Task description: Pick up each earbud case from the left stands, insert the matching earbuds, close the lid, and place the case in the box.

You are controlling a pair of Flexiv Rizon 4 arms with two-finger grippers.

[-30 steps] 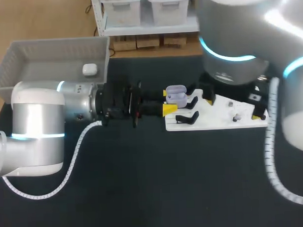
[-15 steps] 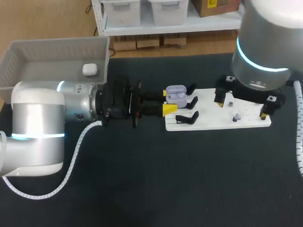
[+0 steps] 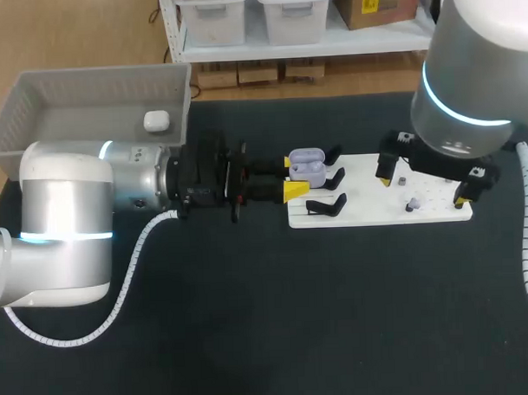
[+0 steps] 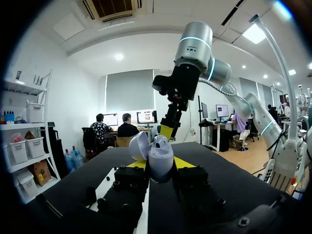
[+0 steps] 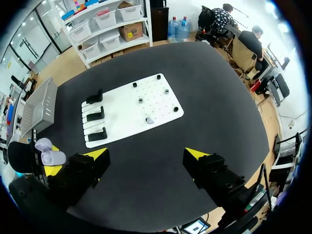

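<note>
While the left gripper point(image 3: 294, 177) is clenched on the open lavender earbud case point(image 3: 308, 163) by the stands point(image 3: 327, 206), the right gripper point(image 5: 146, 155) hangs released over the white board point(image 5: 122, 109), with a small lavender earbud point(image 5: 150, 120) straight ahead of its fingers, nearer this arm.

A matte black counter point(image 3: 251, 319) spreads wide. On it lies a flat white rectangular plate point(image 3: 368, 204) dotted with rows of small holes, with a few short dark studs point(image 5: 140, 100) upright on it.
</note>
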